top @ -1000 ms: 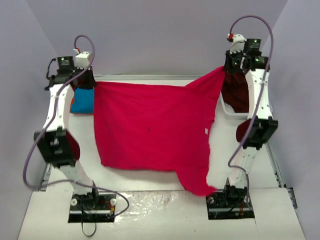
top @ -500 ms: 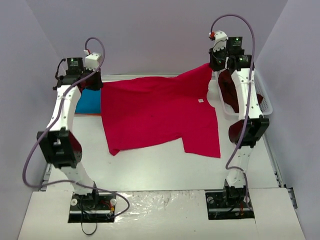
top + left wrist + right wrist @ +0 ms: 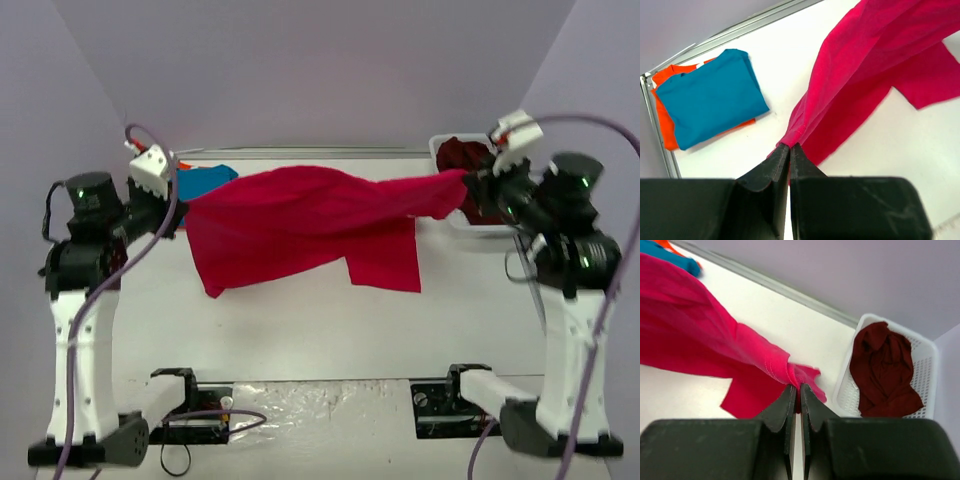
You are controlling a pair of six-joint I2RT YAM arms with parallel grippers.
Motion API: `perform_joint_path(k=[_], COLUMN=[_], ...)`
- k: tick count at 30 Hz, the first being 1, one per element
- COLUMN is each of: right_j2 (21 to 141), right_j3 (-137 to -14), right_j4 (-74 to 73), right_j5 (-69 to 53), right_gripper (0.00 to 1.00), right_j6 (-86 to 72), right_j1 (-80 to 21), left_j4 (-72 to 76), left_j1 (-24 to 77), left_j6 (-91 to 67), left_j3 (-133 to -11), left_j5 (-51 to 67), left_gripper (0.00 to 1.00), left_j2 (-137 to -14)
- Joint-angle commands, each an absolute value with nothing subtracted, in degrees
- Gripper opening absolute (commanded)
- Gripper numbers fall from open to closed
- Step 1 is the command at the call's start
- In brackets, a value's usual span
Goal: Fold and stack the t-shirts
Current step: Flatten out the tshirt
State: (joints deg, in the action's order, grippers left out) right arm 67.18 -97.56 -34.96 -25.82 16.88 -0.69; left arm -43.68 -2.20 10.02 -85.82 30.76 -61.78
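Walls [image 3: 320, 70]: plain pale lavender, closing in the workspace at the back and on both sides.
Table [image 3: 300, 320]: flat white top, with a metal rail [image 3: 740, 27] along its far edge.
Crimson-pink t-shirt [image 3: 300, 225]: largest item. It is strung across the far half of the table between the two arms. Its upper edge is gathered into a taut band, and the cloth below fans down to the table, with one flap lower at right of centre.
White mesh basket [image 3: 440, 145]: at the far right corner, just beyond the right end of the shirt. A dark maroon t-shirt [image 3: 882, 370] lies crumpled inside it.
Blue t-shirt [image 3: 710, 102]: folded, at the far left corner, lying on top of an orange t-shirt [image 3: 664, 122] whose edges show around it.
Left gripper [image 3: 789, 146]: jaws pressed together on a bunched corner of the crimson-pink shirt. The cloth runs up and away from the fingertips.
Right gripper [image 3: 796, 387]: jaws likewise clamped narrow on the opposite bunched end, with a small tuft of cloth showing past the fingertips.
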Motion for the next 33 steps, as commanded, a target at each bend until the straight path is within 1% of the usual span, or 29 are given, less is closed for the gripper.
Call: perform_joint_path(k=[1, 3, 4, 6, 8, 9, 11, 14, 16, 17, 18, 20, 22, 23, 25, 26, 28, 29, 30, 31, 32, 33], right_j2=[55.1, 50.0, 48.6, 47.9, 48.9, 50.8, 53.7, 60.4, 67.4, 69.8, 74.1, 78.2, 85.1, 90.0, 95.1, 99.7, 104.3, 109.0, 111.3, 114.0, 118.7, 120.7], right_j3=[-94.8, -95.2, -97.1, -100.5, -104.6, -106.2, -112.8, -119.0, -121.8, -123.5, -123.5, -123.0, -122.8, -123.0, -124.4, -124.9, -127.3, -128.6, -130.1, -133.1, -134.9, -136.4], right_j4=[-38.4, -41.7, -42.4, -43.5, -42.8, -42.5, -41.6, -37.3, -35.5, -35.2, -34.4, -31.5, -29.2, -28.6, -28.2, -28.0, -28.0, -28.0, -28.1, -28.1, -28.2, -28.4], right_j5=[-32.5, -32.6, -31.7, -31.2, -31.4, -31.4, -28.1, -23.3, -21.5, -21.1, -20.7, -20.4, -18.5, -17.5, -16.2, -15.9, -13.6, -12.2, -11.2, -10.2, -7.8, -7.0], right_gripper=[0.00, 0.00, 0.00, 0.00, 0.00, 0.00, 0.00, 0.00, 0.00, 0.00, 0.00, 0.00, 0.00, 0.00, 0.00, 0.00, 0.00, 0.00, 0.00, 0.29, 0.54, 0.76], right_j6=[16.2, 16.1, 15.3, 15.1, 14.2, 14.0, 13.6, 13.4, 14.1, 14.7, 15.1, 15.5, 16.3, 16.4, 17.6, 17.8, 18.8, 19.1, 19.2, 19.3, 18.3, 17.8], right_j1=[-0.4, -0.1, 1.7, 3.6, 5.1, 5.1, 5.1, 5.0, 5.0, 5.0, 5.0, 5.0, 5.0, 5.0, 5.0, 4.9, 4.6, 4.3, 4.1, 3.7, 3.3, 2.9], left_j4=[-54.6, -58.8, -59.1, -58.7, -58.8, -59.0, -56.4, -52.3, -49.7, -45.6, -43.6, -37.7, -34.5, -31.1, -27.6, -26.9, -25.4, -24.1, -23.8, -23.7, -25.4, -26.0], left_j1=[-1.8, -1.8, -1.9, -1.9, -2.0, -2.4, -3.0, -3.1, -3.0, -3.1, -3.0, -3.1, -3.0, -2.9, -3.0, -2.9, -3.1, -3.0, -3.0, -2.7, -2.0, -1.6], left_j6=[12.6, 13.4, 13.3, 12.5, 10.6, 9.9, 9.3, 8.4, 8.2, 7.9, 8.0, 7.9, 8.4, 8.4, 9.7, 10.5, 12.2, 12.7, 13.5, 14.0, 14.8, 15.8], left_j3=[-85.5, -85.9, -86.6, -91.2, -96.5, -102.0, -105.5, -106.7, -103.7, -101.7, -97.6, -93.6, -88.7, -87.4, -85.4, -85.7, -86.4, -88.0, -89.3, -91.0, -96.0, -98.6], left_j5=[35.2, 35.2, 34.3, 34.0, 34.0, 34.3, 34.1, 33.7, 33.6, 33.5, 33.1, 32.1, 30.9, 30.6, 29.5, 28.9, 26.3, 25.8, 25.7, 25.4, 25.7, 25.4], left_gripper=[0.02, 0.02, 0.03, 0.02, 0.03, 0.02, 0.02, 0.02, 0.02, 0.02, 0.02, 0.03, 0.02, 0.02, 0.02, 0.03, 0.02, 0.02, 0.02, 0.04, 0.37, 0.54], left_j2=[-52.4, -47.0, -45.2, -41.9, -42.6, -44.2, -45.9, -50.5, -54.6, -55.7, -57.9, -60.4, -64.8, -66.4, -71.9, -76.2, -80.6, -83.1, -88.6, -91.8, -98.6, -102.2])
